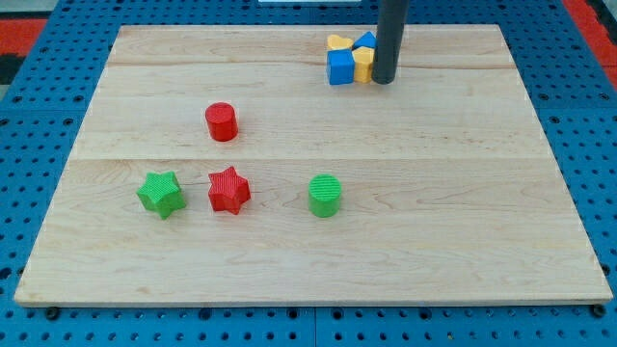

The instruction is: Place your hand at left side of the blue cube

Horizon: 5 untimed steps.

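Because my tip [384, 81] stands right of the blue cube [339, 67], near the wooden table's [289, 260] top, against the yellow block [362, 65], with no claw fitted, cutting straight left would shove that cluster.

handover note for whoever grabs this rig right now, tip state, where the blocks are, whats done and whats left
My tip is down at the view's top, on the right side of the block cluster, against the yellow block.
The blue cube sits at the cluster's left, with a yellow heart-like block and a blue block behind.
Done: nothing yet; the tip is on the wrong side.
Left: go around the cluster and stop just left of the blue cube.
Elsewhere: red cylinder, green star, red star, green cylinder.
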### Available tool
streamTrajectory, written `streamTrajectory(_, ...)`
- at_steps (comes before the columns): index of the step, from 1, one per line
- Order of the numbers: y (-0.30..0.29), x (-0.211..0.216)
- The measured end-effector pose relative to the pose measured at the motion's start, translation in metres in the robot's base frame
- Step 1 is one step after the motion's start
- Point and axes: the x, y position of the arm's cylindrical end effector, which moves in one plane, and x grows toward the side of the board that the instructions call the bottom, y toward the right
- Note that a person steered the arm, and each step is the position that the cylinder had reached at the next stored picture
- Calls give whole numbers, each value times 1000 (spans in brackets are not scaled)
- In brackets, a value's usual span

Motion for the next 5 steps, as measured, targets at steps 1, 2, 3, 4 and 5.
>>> streamTrajectory(1,36,25)
streamTrajectory(2,49,40)
streamTrajectory(3,49,40)
streamTrajectory(4,36,40)
streamTrajectory(5,3,40)
